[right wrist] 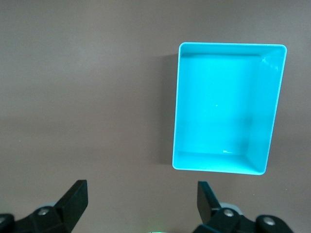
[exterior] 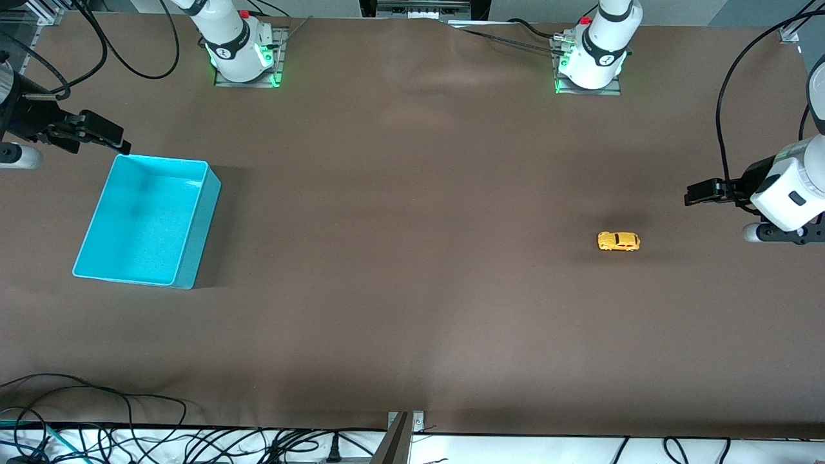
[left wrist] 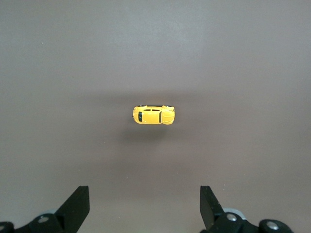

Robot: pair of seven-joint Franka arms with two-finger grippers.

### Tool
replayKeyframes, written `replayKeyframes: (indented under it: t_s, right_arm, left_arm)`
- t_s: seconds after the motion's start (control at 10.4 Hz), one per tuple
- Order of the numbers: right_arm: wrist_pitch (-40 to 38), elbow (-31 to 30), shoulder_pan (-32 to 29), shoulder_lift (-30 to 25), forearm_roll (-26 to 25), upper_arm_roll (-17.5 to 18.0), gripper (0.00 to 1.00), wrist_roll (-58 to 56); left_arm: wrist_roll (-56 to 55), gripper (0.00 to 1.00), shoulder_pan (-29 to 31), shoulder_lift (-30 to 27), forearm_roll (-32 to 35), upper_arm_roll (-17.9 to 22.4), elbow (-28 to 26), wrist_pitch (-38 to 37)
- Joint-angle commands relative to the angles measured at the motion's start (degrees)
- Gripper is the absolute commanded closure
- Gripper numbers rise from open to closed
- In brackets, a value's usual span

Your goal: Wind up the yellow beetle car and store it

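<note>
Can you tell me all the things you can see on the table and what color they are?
yellow beetle car: one, yellow-orange with dark windows, on its wheels on the bare table toward the left arm's end, nothing touching it.
turquoise bin: one, turquoise, on the table toward the right arm's end, nothing inside it.
table: one, brown.
cables: several, black, along the table edge nearest the front camera.
left gripper: one, black fingers, open, up in the air at the left arm's end of the table, near the car, holding nothing.
right gripper: one, black fingers, open, up in the air next to the bin, holding nothing.
</note>
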Motion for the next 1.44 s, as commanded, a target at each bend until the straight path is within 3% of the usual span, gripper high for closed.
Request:
replayKeyframes:
  t_s: [0.0,0.19,0.67,0.96,1.35]
  right_arm:
    - [0.2,-0.1,0.3,-0.2,-1.4,0.2,0.00,-0.5]
    - [0.2,-0.1,0.6,-0.3,-4.2,1.6,0.00,-0.5]
    - [0.2,-0.1,0.5,-0.3,-4.4,2.0,0.00,-0.5]
    - [0.2,-0.2,0.6,0.1,-4.3,2.0,0.00,-0.6]
    - [0.5,-0.2,2.5,0.4,-4.5,2.1,0.00,0.0]
  left_arm:
    - [-0.3,0.01,0.1,-0.5,0.3,0.2,-0.8,0.5]
    - [-10.1,0.00,0.7,-0.7,0.3,0.3,-1.3,0.2]
    - [-55.6,0.00,0.7,1.5,0.5,0.3,-4.6,0.8]
    - [-81.9,0.00,0.3,2.5,1.3,0.2,-13.8,15.9]
    - [-94.0,0.00,-0.2,2.7,4.4,-0.8,-25.9,31.5]
